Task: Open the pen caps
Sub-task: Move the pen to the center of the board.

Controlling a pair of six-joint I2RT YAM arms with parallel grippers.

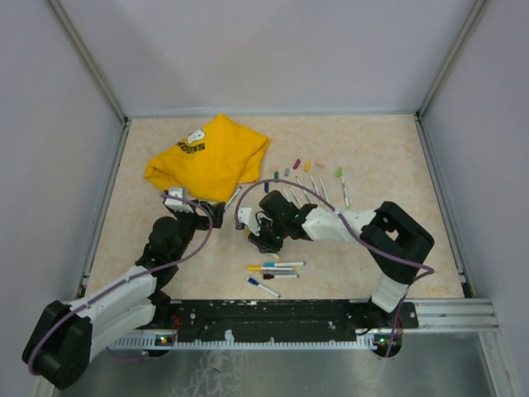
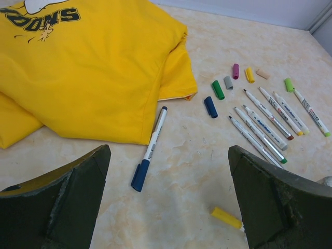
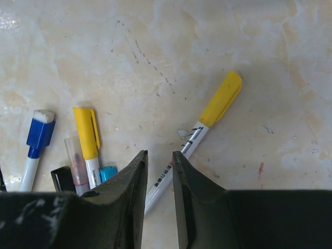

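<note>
Straddling a yellow-capped pen (image 3: pixel 199 127) is the right tool (image 3: pixel 160 155).

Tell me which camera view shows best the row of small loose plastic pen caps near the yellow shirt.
The left wrist view: the small loose plastic pen caps lie close and separate, each colour clear. The top view shows the caps only as tiny coloured specks. The right wrist view does not show them.

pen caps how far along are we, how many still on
Done: a row of loose caps lies beside uncapped pens. In hand: the right gripper straddles the barrel of a yellow-capped pen, grip unclear. Left: that cap, the blue-capped pen by the yellow shirt, and a cluster of several capped pens.
</note>
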